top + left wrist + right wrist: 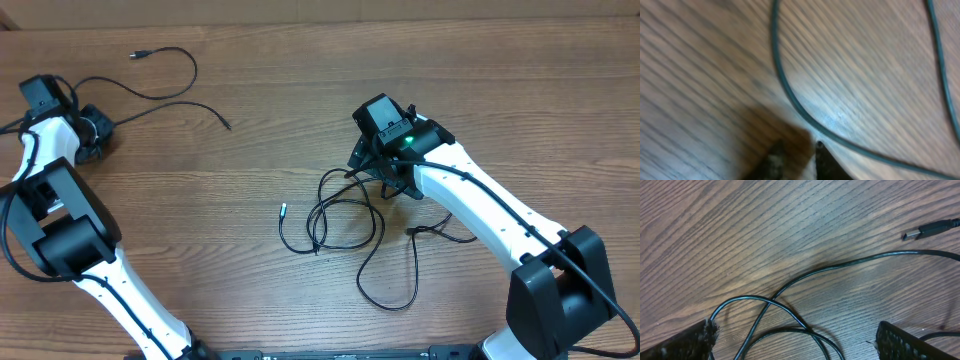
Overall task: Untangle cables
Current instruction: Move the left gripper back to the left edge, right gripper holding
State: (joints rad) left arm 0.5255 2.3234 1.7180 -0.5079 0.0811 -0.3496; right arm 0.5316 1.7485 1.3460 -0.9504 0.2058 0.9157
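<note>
One black cable (170,95) lies apart at the far left, its plug (137,55) near the back edge. My left gripper (92,135) rests beside it. In the blurred left wrist view the fingertips (822,155) stand narrowly apart with nothing between them, and the cable (790,95) curves just past the right one. The other cables form a loose tangle (345,215) mid-table. My right gripper (385,172) hovers over its upper right, wide open (795,340), with crossing loops (785,312) on the wood between its fingers. A plug (927,230) lies farther off.
The wooden table (250,170) runs to a back edge (300,22) at the top. A loose cable end (283,210) points left out of the tangle, and a long loop (390,300) trails toward the front. The right arm (500,215) spans the right side.
</note>
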